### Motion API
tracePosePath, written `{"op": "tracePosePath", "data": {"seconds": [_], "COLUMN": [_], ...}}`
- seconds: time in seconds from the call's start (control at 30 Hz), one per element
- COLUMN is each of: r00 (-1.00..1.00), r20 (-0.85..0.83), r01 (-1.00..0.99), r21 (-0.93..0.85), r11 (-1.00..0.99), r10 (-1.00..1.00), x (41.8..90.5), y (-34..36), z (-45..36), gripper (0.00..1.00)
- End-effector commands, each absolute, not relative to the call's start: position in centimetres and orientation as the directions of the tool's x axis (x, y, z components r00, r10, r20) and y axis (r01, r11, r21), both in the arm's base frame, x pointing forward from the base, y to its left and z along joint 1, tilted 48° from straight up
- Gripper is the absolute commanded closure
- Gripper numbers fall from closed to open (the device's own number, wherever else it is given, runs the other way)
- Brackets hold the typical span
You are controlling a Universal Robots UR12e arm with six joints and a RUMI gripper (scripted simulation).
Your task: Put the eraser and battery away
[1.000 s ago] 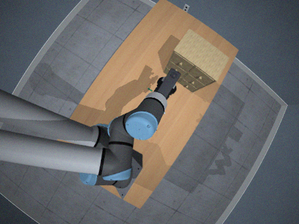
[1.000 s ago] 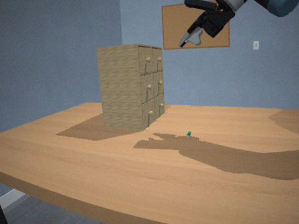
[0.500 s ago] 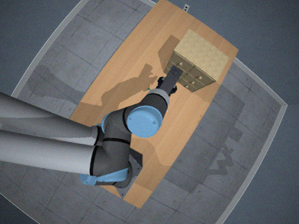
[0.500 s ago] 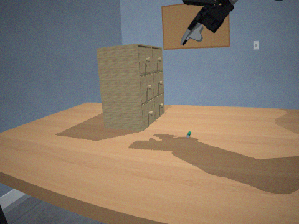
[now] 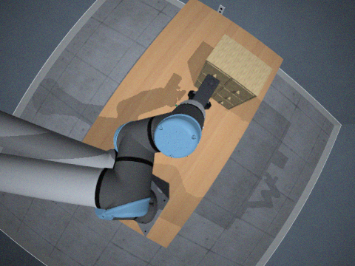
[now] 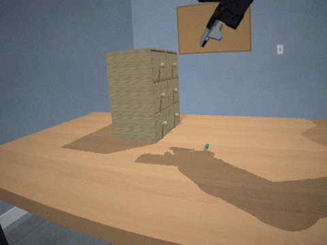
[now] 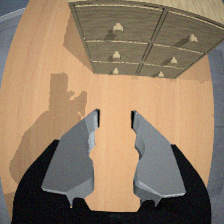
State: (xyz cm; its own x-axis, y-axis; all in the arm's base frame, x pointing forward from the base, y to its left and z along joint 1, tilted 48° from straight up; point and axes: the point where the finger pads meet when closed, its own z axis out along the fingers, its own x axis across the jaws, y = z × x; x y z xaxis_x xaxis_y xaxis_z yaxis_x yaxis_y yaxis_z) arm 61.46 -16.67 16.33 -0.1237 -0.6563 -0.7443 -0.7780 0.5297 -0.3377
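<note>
A: Battery [image 6: 206,147] lies on the table [image 6: 85,190], well out in front of the chest [image 6: 133,95], at the edge of the arm's shadow. Small, green-capped. Eraser: not found in any view.

B: Drawers?

A: All six look shut, knobs flush in a two-by-three grid. Top-left drawer [image 7: 117,24] and top-right drawer [image 7: 192,34] both closed in the wrist view.

B: Gripper?

A: Gripper [image 6: 212,34] hangs high, above and in front of the chest, well apart from it. Jaws narrow, only bare table showing in the gap between them. Holds nothing.

B: So which step?

A: My read: early. Nothing stowed, no drawer open. Likely lining up on a top-row knob.

B: Next move?

A: Probably descend to knob height and pinch or hook one knob, then pull straight out, gently. No stops, so a long pull could draw it clean out; a skewed pull could shift the chest.
</note>
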Motion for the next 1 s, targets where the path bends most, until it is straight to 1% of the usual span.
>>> {"op": "tracePosePath", "data": {"seconds": [0.0,0.97], "r00": [-0.121,-0.121], "r20": [-0.745,-0.745], "r01": [-0.808,-0.934], "r21": [-0.309,-0.138], "r11": [0.501,0.329], "r10": [-0.656,-0.656], "x": [61.1,59.1], "y": [-17.0,-18.4], "z": [16.6,18.2], "gripper": [0.80,0.80]}}
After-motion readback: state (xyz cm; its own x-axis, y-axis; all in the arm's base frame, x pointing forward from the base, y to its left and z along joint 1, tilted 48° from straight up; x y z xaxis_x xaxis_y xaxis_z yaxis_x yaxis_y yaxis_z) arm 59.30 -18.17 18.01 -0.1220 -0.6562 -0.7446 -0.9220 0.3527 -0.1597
